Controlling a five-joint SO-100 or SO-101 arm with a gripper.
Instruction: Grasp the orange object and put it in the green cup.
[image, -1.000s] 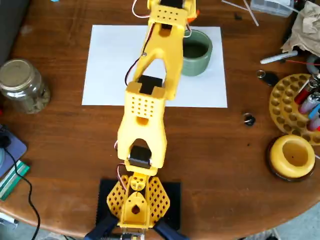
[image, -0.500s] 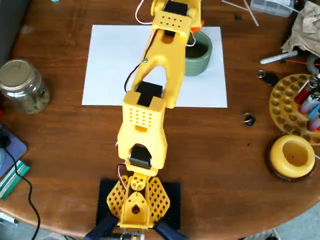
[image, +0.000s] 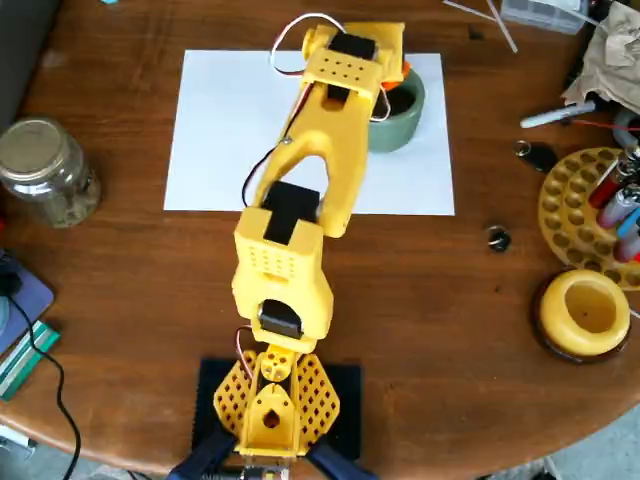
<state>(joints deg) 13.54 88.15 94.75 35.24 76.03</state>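
The sage-green cup (image: 408, 122) stands on the white paper (image: 220, 130) at its upper right corner. My yellow arm reaches from the table's near edge up to the cup. My gripper (image: 392, 78) hangs over the cup's left rim, and the wrist covers most of the fingers. A small bright orange piece (image: 403, 72) shows at the gripper's right edge, over the cup's dark inside. It appears held between the jaws. The wrist hides the rest of the piece and the left part of the cup.
A glass jar (image: 45, 170) stands at the left. A round yellow holder on a dark base (image: 585, 312) and a yellow rack with markers (image: 590, 205) stand at the right. Small metal bits (image: 497, 238) lie between them and the paper. The arm's base (image: 272, 405) is clamped at the near edge.
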